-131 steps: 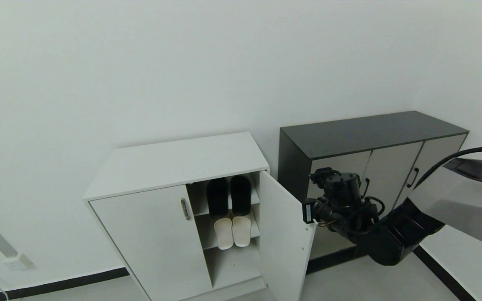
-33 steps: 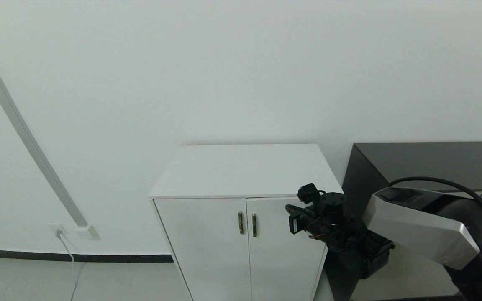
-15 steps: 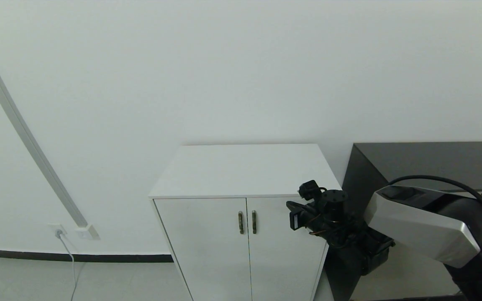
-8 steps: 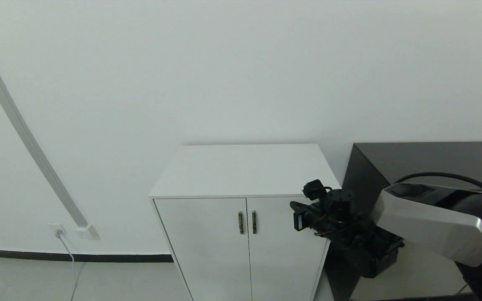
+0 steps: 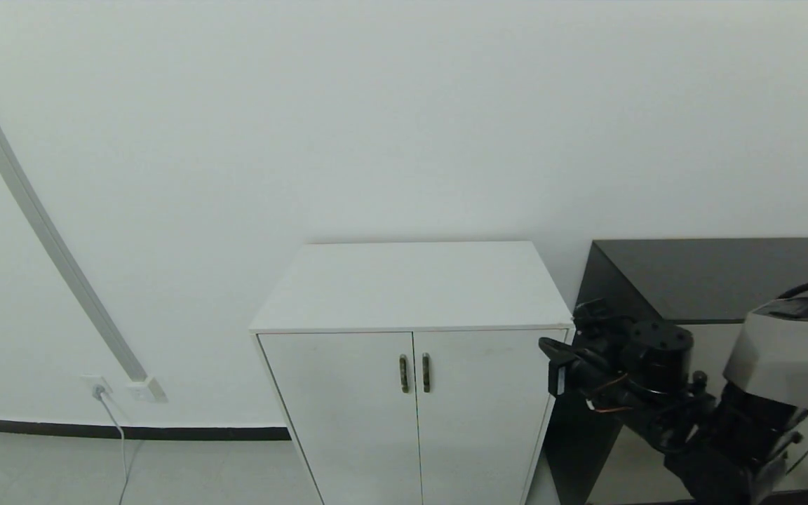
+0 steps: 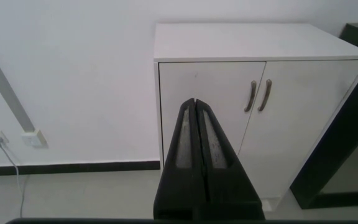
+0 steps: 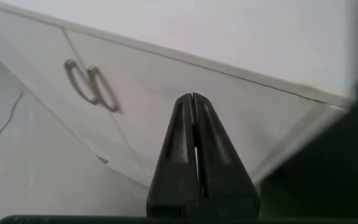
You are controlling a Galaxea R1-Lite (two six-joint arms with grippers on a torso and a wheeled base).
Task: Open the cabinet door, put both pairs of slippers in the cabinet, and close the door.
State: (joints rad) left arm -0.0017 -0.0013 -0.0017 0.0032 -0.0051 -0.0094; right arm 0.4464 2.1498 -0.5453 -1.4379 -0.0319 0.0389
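Observation:
The white cabinet [image 5: 411, 287] stands against the wall with both doors shut, its two handles [image 5: 414, 373] side by side at the middle seam. The closed doors hide the inside. My right gripper [image 5: 548, 347] hovers shut and holds nothing, just off the cabinet's right front corner and clear of the right door [image 5: 481, 414]. In the right wrist view the shut right gripper [image 7: 192, 98] points at the door [image 7: 247, 109], with the handles [image 7: 89, 84] off to one side. My left gripper [image 6: 194, 102] is shut and holds nothing, some way in front of the left door [image 6: 197, 87].
A dark cabinet [image 5: 712, 273] stands close against the white one's right side. A slanted cable duct [image 5: 39, 217] runs down the wall to a socket [image 5: 99, 387] with a hanging cable. Bare floor [image 5: 130, 470] lies to the left.
The right door, open 8.7 s ago with both slipper pairs on the shelves, is now shut. Over the last second my right arm drew back to the right, away from the door.

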